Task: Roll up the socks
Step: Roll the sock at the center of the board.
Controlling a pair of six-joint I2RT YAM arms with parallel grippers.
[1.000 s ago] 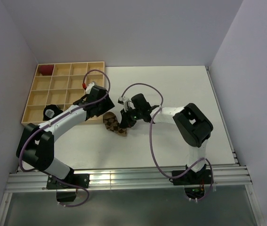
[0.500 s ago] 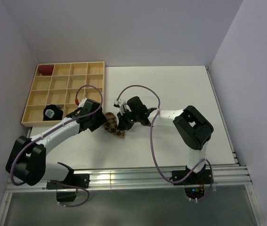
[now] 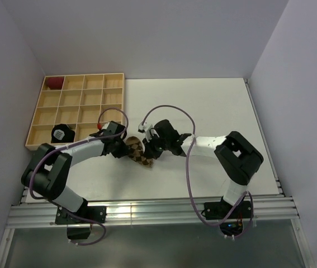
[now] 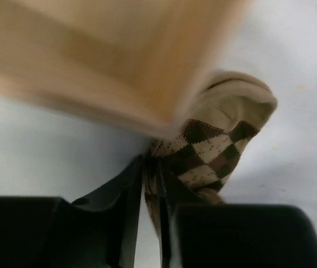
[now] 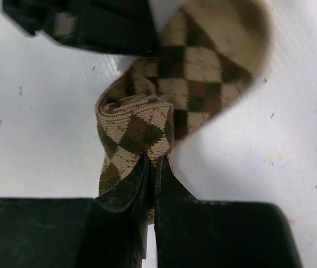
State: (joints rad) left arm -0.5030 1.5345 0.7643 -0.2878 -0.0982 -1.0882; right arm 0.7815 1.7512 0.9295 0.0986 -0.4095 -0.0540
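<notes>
A tan and brown argyle sock [image 3: 137, 152] lies on the white table between my two grippers. My left gripper [image 3: 122, 148] is shut on the sock's left part; in the left wrist view the sock [image 4: 214, 151] is pinched between the dark fingers [image 4: 126, 195]. My right gripper [image 3: 150, 148] is shut on the sock's right part; in the right wrist view the folded sock [image 5: 164, 106] runs up from the closed fingers [image 5: 130, 187], and the left gripper shows at the top left. A rolled black sock [image 3: 61, 134] sits in the wooden tray.
A wooden divided tray [image 3: 80, 100] stands at the back left, close behind my left gripper; its blurred edge [image 4: 91, 61] fills the top of the left wrist view. A red item [image 3: 53, 83] lies in the tray's far left cell.
My left arm has drawn in lower and closed on the sock's left part. My right gripper has shifted only slightly with the sock. The sock looks more bunched.
</notes>
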